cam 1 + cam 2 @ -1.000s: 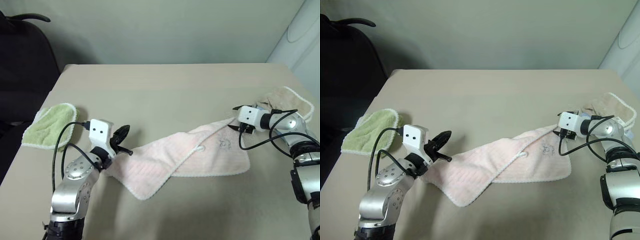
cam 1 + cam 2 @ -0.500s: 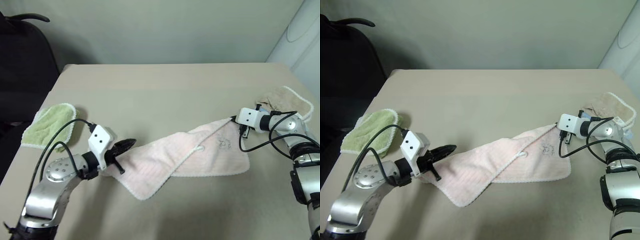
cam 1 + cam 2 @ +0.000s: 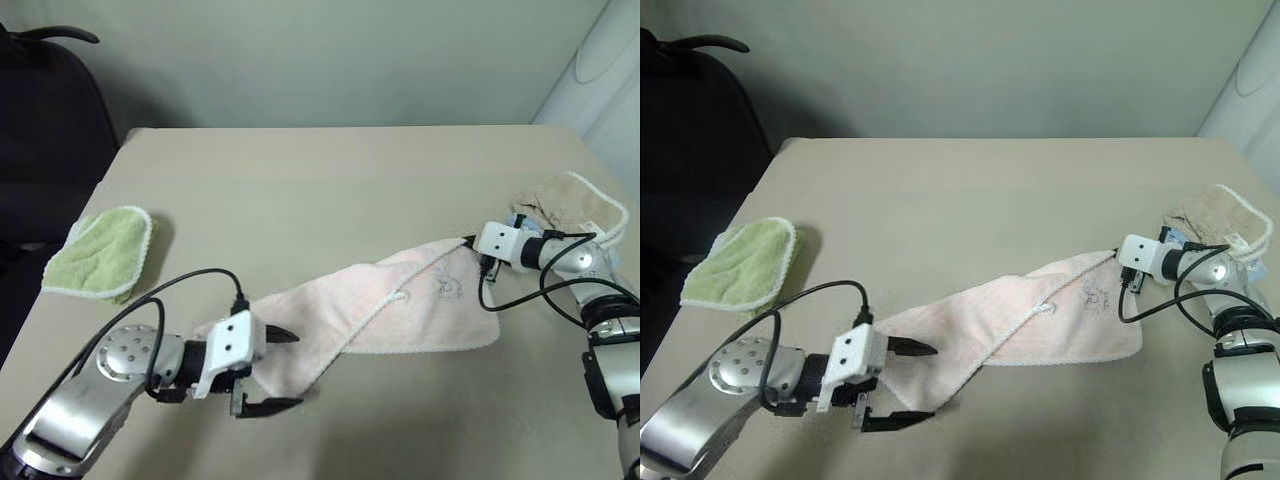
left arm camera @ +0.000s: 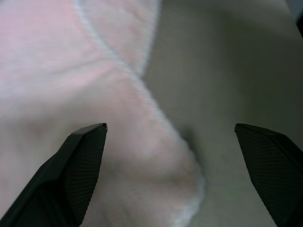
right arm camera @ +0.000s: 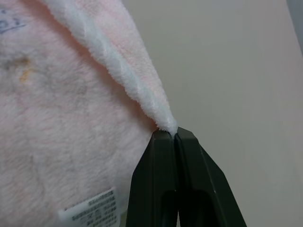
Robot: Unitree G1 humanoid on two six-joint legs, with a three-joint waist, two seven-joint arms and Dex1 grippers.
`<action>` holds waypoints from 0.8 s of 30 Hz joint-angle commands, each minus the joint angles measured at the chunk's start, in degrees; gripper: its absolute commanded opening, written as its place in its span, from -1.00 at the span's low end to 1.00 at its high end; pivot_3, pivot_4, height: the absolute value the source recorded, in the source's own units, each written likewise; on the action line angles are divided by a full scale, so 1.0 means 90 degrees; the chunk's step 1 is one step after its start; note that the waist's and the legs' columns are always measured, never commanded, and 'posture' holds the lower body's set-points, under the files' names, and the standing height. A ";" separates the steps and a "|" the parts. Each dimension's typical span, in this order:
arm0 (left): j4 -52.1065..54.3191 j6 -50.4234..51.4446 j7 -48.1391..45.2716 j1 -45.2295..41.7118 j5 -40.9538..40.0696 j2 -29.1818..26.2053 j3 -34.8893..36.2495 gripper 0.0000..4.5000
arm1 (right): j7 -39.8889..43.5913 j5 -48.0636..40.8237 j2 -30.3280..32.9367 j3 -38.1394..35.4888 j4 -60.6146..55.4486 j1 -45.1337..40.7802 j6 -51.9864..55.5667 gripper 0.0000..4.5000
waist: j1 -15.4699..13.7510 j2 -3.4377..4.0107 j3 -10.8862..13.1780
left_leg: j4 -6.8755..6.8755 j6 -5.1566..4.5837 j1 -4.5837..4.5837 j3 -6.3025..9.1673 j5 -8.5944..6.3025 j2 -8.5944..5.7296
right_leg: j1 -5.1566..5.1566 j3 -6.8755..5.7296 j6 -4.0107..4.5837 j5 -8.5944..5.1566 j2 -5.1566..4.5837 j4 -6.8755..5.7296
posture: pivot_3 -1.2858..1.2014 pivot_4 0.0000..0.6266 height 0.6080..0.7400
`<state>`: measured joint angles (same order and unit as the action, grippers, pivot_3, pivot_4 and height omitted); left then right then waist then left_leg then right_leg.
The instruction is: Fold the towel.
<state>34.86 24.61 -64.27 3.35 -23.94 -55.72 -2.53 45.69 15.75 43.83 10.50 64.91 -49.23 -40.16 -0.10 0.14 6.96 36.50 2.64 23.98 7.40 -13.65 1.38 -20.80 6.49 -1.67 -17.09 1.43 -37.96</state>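
Observation:
The pale pink towel (image 3: pixel 390 295) lies stretched and partly doubled over across the table (image 3: pixel 330 180), its printed motif facing up near its right end. My left gripper (image 3: pixel 277 371) hovers low at the towel's near left corner, open, one finger over the cloth and the other over bare table. In the left wrist view the towel's rounded corner (image 4: pixel 142 156) lies between the spread fingers (image 4: pixel 85 156). My right gripper (image 3: pixel 470 245) is shut on the towel's far right corner; in the right wrist view the white-edged tip (image 5: pixel 163 120) ends in the closed fingertips (image 5: pixel 174 137).
A light green terry cloth (image 3: pixel 100 250) lies at the table's left edge. A beige towel with white trim (image 3: pixel 575 200) sits at the right edge, just behind my right arm. A black chair (image 3: pixel 50 110) stands off the far left corner.
My left gripper moved from over the towel's left end, swung back toward the near edge and opened wide. My right gripper closed on the towel's right corner and stayed put.

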 commanded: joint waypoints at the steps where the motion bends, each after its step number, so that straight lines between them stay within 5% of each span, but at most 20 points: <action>1: 0.0146 -0.0293 -0.0112 -0.0084 0.0479 -0.0146 -0.0425 0.99 | 0.0079 -0.0266 0.0191 -0.0224 -0.0324 0.0079 -0.0029 -1.00 | -0.0001 0.0000 0.0000 | 0.0000 -0.0004 -0.0001 0.0000 -0.0002 0.0003 | 0.0000 -0.0001 0.0000 0.0000 0.0000 0.0000 | 0.03 -0.52 1.00; 11: -0.0444 -0.0764 -0.0027 -0.0213 0.1655 -0.0304 -0.1073 0.99 | 0.0303 -0.0594 0.0224 -0.0341 -0.0868 0.0481 0.0165 -1.00 | -0.0001 0.0002 -0.0001 | -0.0001 -0.0025 -0.0001 0.0001 -0.0015 0.0008 | 0.0001 -0.0001 0.0000 0.0000 0.0000 0.0002 | 0.03 -0.52 1.00; 24: -0.0245 -0.0570 0.0098 0.0003 0.1169 -0.0105 -0.0677 -0.99 | 0.0380 -0.0765 0.0184 -0.0316 -0.1159 0.0597 0.0362 -1.00 | 0.0010 0.0003 -0.0002 | -0.0002 -0.0026 -0.0002 0.0001 -0.0015 0.0011 | 0.0001 0.0000 0.0000 0.0000 0.0000 0.0002 | 0.03 -0.52 1.00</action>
<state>31.30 19.22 -63.42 2.88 -12.16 -57.12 -9.65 48.93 10.27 44.82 9.31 55.91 -43.57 -36.91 -0.01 0.17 6.95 36.48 2.41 23.97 7.41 -13.78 1.49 -20.79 6.48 -1.67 -17.09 1.44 -37.94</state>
